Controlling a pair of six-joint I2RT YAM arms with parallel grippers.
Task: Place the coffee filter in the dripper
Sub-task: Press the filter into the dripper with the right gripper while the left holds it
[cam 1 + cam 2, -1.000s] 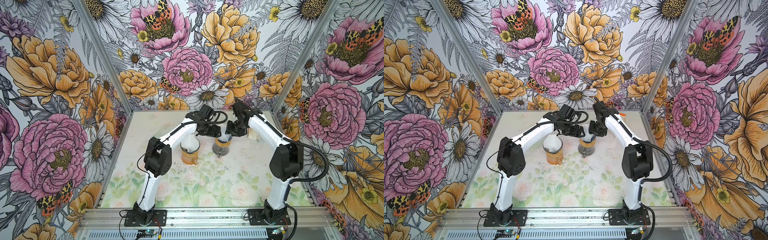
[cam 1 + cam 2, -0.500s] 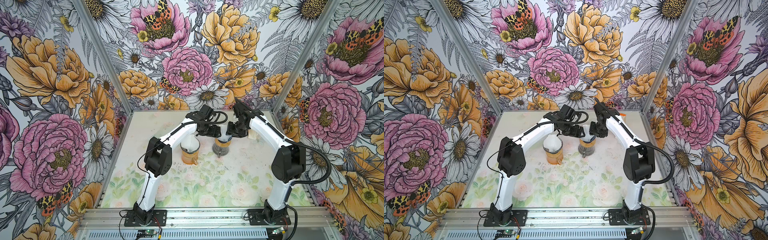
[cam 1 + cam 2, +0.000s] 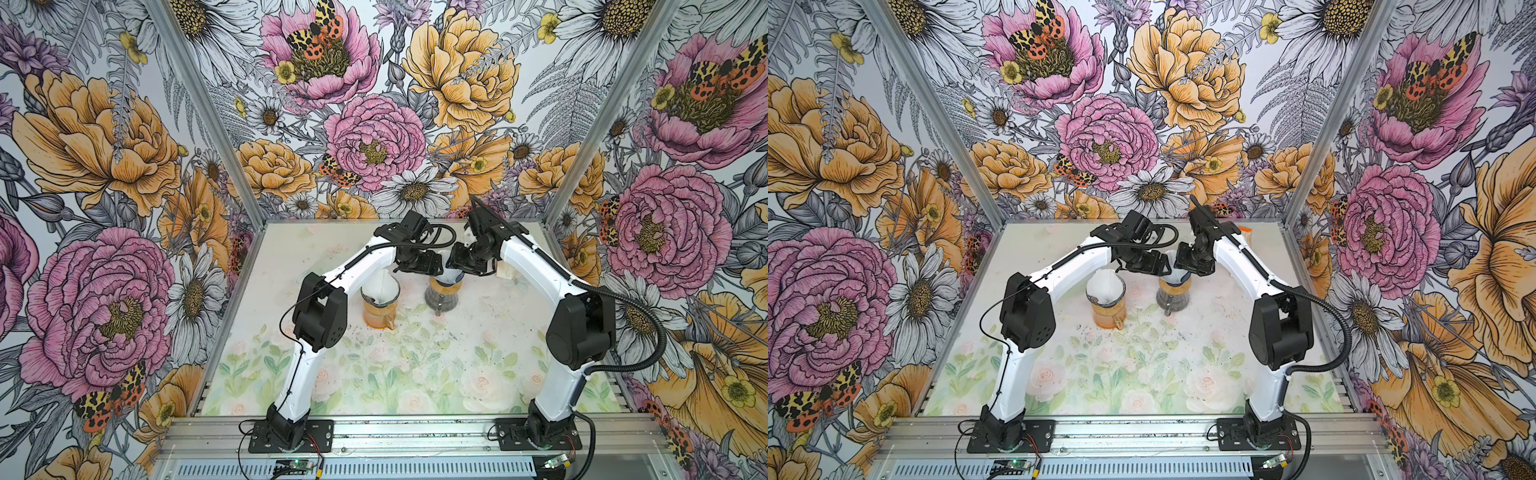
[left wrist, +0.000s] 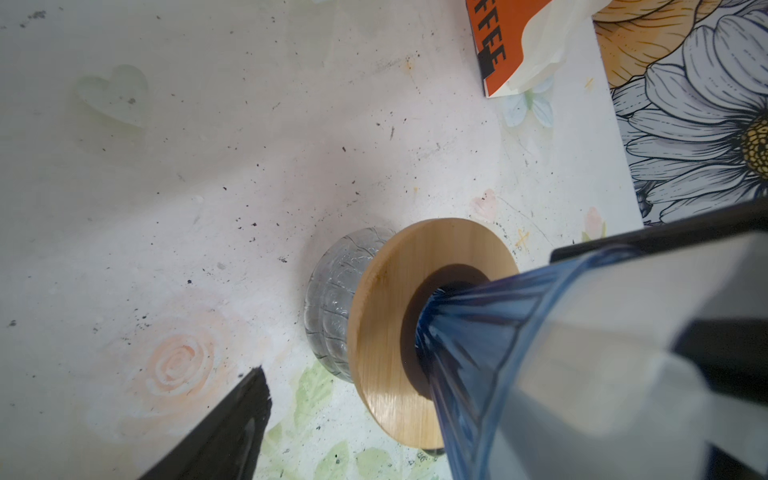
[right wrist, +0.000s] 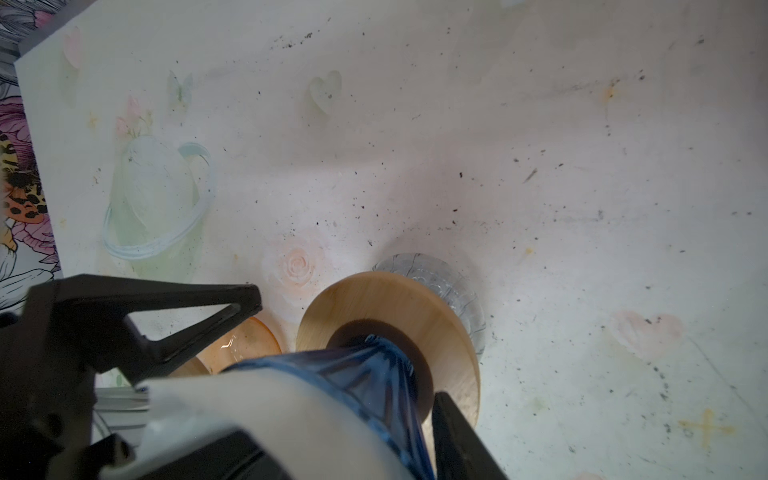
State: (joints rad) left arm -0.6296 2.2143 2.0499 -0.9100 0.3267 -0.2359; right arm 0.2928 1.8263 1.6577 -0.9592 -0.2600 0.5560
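A blue glass dripper (image 4: pixel 478 340) sits in a wooden collar (image 4: pixel 386 332) on a clear glass carafe (image 3: pixel 441 297) at the middle back of the table. The white coffee filter (image 5: pixel 270 411) sits inside the dripper, and its top shows in both top views (image 3: pixel 1173 272). My left gripper (image 3: pixel 432 266) is open beside the dripper, one black finger (image 4: pixel 232 428) well apart from it. My right gripper (image 3: pixel 457 259) is open over the rim. One finger (image 5: pixel 457 436) stands along the dripper's outer wall; the other is in plain view at the left.
An orange carafe (image 3: pixel 379 307) holding a white filter (image 3: pixel 381 284) stands just left of the dripper, under the left forearm. An orange coffee pack (image 4: pixel 498 41) with a pale bag lies near the right wall. Coffee grounds speckle the mat (image 5: pixel 582 166).
Almost nothing differs. The right arm has shifted very slightly, and both grippers stay at the dripper.
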